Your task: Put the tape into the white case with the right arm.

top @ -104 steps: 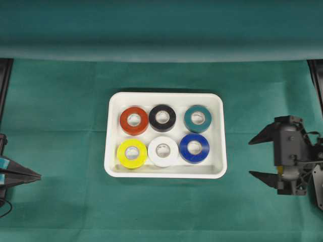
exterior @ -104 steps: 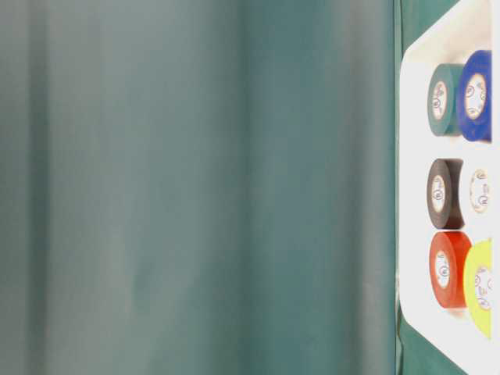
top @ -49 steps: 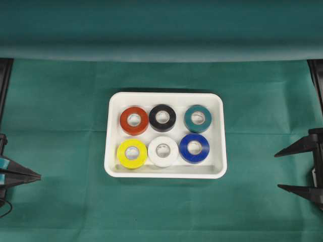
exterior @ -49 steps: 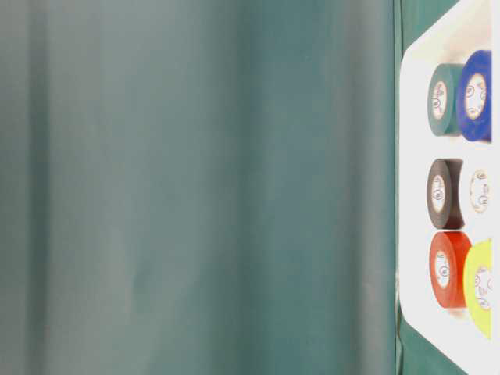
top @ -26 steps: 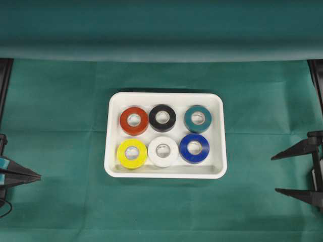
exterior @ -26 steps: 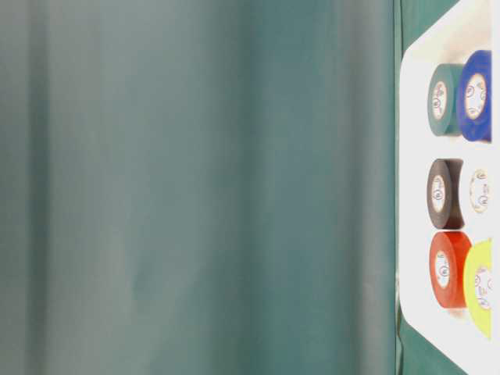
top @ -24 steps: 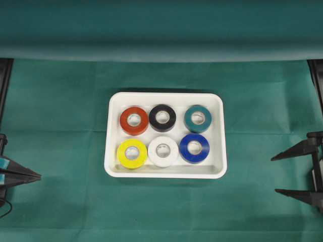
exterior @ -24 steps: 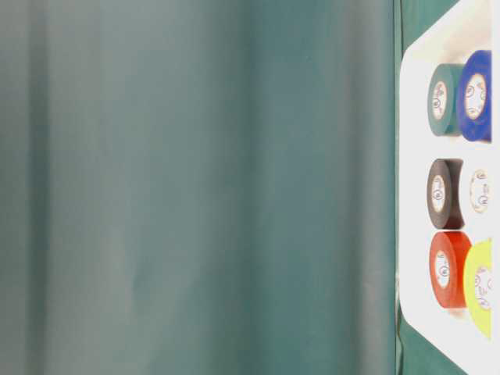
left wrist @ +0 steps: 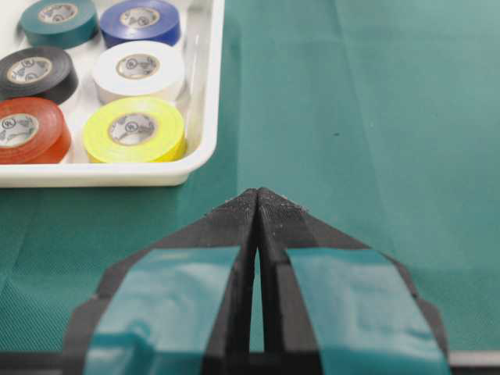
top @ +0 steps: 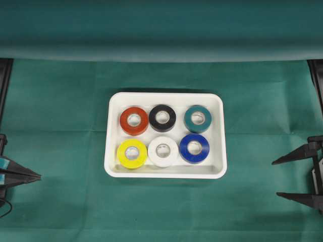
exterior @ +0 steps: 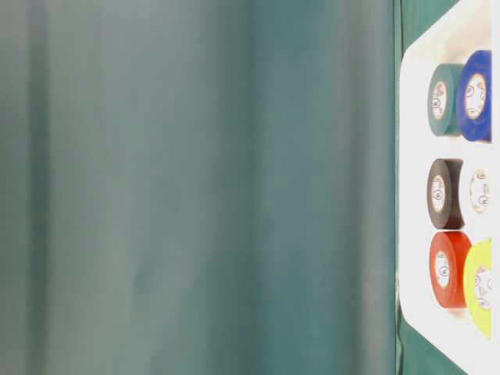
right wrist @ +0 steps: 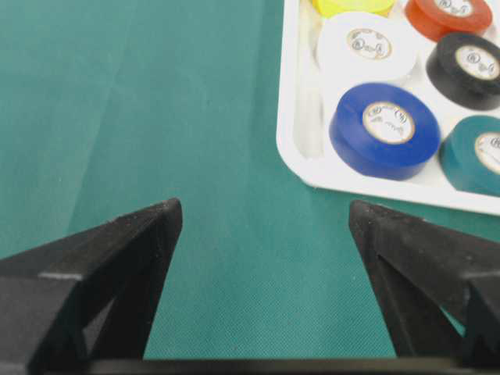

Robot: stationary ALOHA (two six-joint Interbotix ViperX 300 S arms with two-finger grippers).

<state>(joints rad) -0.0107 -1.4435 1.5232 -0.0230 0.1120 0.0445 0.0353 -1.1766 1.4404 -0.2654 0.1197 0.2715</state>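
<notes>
The right gripper (top: 276, 177) is cut off at the frame edge in the overhead view, showing only 2 pointed black fingers (right wrist: 125, 258) spread wide and holding nothing, while the left gripper (top: 38, 175), also cropped, has its tips pressed together on nothing. Ahead of the right fingers, well apart across bare green cloth (top: 252, 151), sits the white case (top: 165, 173) holding all 6 tape rolls (top: 194, 147), its near rim facing them. The table-level view shows mostly blurred green backdrop (exterior: 195, 187).

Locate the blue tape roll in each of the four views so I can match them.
Overhead: blue tape roll, front row, right end of the white case.
Table-level: top right edge.
Left wrist: top, far row.
Right wrist: right of centre.
Shared landmark: the white roll beside it.
</notes>
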